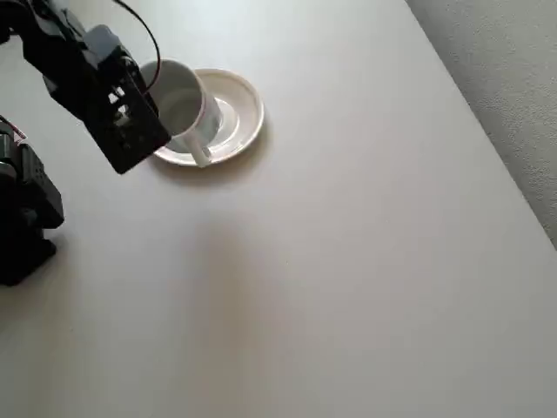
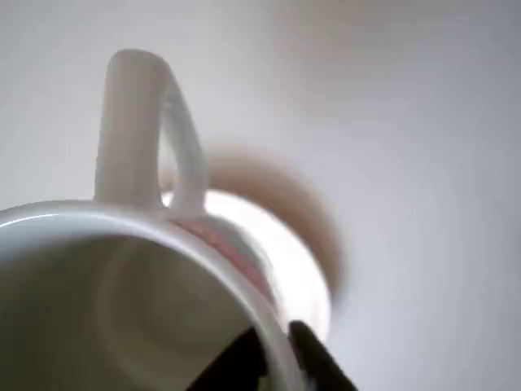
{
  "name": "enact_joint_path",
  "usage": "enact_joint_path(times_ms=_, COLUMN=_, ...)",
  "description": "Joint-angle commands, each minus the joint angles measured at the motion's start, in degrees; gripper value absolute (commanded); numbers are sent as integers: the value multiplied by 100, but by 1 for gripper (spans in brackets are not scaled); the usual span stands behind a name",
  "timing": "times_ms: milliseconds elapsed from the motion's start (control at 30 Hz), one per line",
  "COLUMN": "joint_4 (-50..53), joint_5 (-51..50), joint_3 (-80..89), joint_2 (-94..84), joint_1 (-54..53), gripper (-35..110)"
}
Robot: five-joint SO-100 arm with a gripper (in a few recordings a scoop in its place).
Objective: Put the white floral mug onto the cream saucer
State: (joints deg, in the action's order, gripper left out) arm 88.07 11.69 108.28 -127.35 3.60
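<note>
A pale grey matte tabletop (image 1: 348, 261) is filling most of the overhead view, with a strip of speckled grey floor (image 1: 513, 78) running along its right edge. At the upper left, the black two-finger gripper (image 1: 155, 115) is pinching the wall of the small white ceramic floral mug (image 1: 178, 104), one finger inside and one outside the rim, as the wrist view (image 2: 277, 358) is showing, so the jaws are clamped on the mug. The mug is sitting tilted over the round glossy cream-coloured ceramic saucer (image 1: 244, 109), handle pointing toward the bottom of the overhead view; whether its base is touching the well is not clear (the saucer (image 2: 301, 269) is blurring behind the mug (image 2: 138, 301) in the wrist view). The rim grip is probably leaving the base free for setting down. I am counting one mug, one saucer, one arm.
</note>
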Motion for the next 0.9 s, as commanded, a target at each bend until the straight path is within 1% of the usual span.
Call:
enact_joint_path(times_ms=0, joint_4=-220, joint_5=-79, joint_3=-817, joint_2=255, joint_1=439, gripper=-2)
enact_joint_path(times_ms=500, joint_4=-800, joint_5=-624, joint_3=-747, joint_2=1257, joint_1=1573, gripper=-2)
enact_joint_path(times_ms=667, joint_4=-976, joint_5=-642, joint_3=-738, joint_2=1529, joint_1=1705, gripper=-2)
enact_joint_path(times_ms=867, joint_4=-1116, joint_5=-545, joint_3=-677, joint_2=1696, joint_1=1608, gripper=-2)
